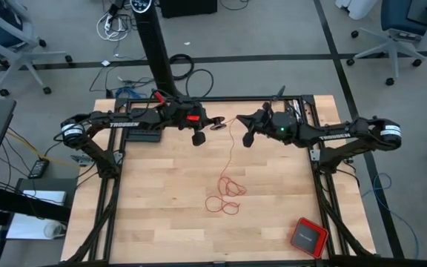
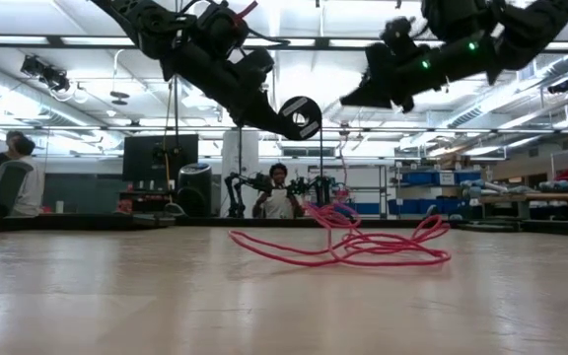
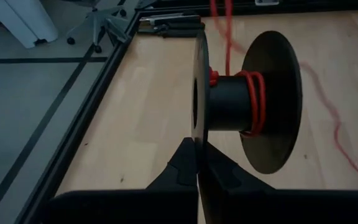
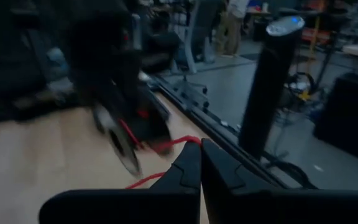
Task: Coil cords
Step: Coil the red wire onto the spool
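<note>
My left gripper (image 3: 197, 171) is clenched on the rim of a black spool (image 3: 247, 102), held up above the far middle of the table (image 1: 161, 215). A few turns of the red cord (image 1: 226, 194) sit on the spool's hub. My right gripper (image 4: 201, 168) is pinched on the cord, just at 3 o'clock of the spool. The rest of the cord hangs down to loose loops lying mid-table, at about 6 o'clock from both grippers. A red box (image 1: 308, 236) lies at the near right corner.
</note>
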You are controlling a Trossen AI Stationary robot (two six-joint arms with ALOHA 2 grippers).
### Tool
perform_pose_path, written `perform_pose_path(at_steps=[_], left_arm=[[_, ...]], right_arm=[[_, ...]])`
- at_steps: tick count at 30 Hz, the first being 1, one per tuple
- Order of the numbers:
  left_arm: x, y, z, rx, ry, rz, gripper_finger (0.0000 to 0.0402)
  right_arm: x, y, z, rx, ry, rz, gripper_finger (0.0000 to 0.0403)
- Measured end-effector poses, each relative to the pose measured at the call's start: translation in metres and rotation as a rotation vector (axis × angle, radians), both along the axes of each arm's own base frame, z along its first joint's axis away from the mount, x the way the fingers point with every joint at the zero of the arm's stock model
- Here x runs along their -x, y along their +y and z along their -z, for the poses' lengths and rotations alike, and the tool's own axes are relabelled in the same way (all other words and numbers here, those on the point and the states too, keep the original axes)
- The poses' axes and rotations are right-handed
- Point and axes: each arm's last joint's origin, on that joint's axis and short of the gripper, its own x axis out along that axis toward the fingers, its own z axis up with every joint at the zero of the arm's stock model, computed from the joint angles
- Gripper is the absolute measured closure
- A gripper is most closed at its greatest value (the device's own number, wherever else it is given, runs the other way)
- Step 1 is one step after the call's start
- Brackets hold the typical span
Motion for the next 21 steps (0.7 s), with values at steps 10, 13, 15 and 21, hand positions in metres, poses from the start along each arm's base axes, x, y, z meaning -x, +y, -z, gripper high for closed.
perform_pose_path(at_steps=[10,13,15,21], left_arm=[[-0.003,-0.001,-0.003,-0.059,-0.026,-0.131,0.0400],[-0.004,-0.003,-0.005,-0.050,-0.052,-0.142,0.0400],[-0.006,-0.004,-0.007,-0.038,-0.078,-0.148,0.0400],[-0.008,-0.004,-0.011,0.014,-0.159,-0.179,0.0400]], right_arm=[[-0.049,0.012,-0.024,0.018,-0.002,-0.120,0.0403],[-0.064,0.011,-0.024,0.040,0.014,-0.128,0.0403],[-0.072,0.010,-0.024,0.052,0.024,-0.132,0.0403],[-0.088,0.010,-0.019,0.067,0.023,-0.150,0.0403]])
